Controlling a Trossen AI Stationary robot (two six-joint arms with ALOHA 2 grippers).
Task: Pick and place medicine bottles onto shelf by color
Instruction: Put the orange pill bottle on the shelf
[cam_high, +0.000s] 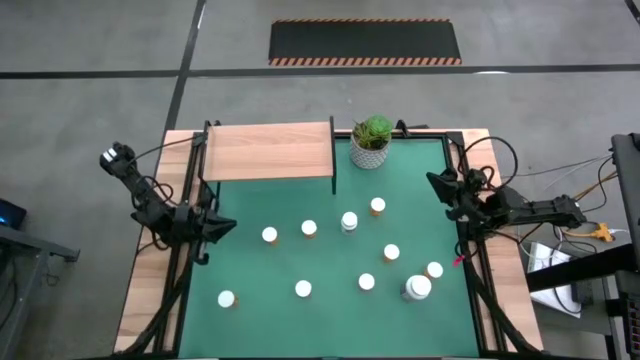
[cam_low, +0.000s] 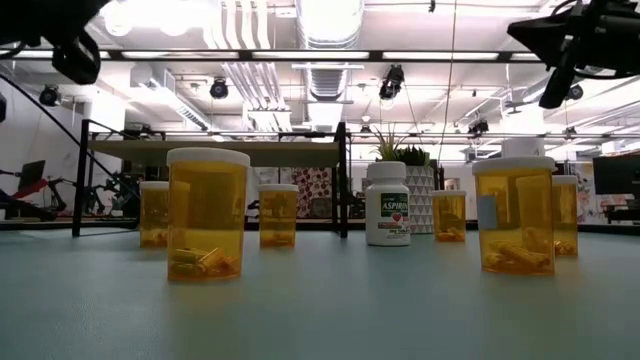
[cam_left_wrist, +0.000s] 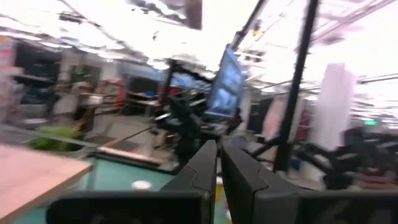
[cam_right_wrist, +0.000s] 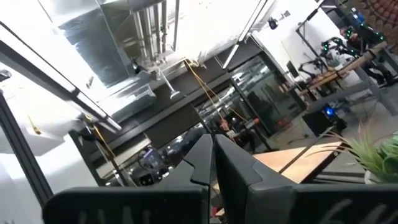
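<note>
Both tools are closed on nothing: the left tool (cam_high: 222, 226) hangs over the tabletop's (cam_high: 260, 320) left edge, the right tool (cam_high: 440, 183) over its right edge, each well apart from the bottles (cam_high: 309, 229). The bottles stand upright, scattered across the green mat, white-capped and mostly orange, with one white aspirin bottle (cam_low: 387, 217) and a wider one (cam_high: 417, 288) near the right front; the shelf (cam_high: 268, 151) at the back left is bare. They look light, rigid and smooth, so I would pinch each across the body just under the cap, squarely, since a nudge could tip them.
</note>
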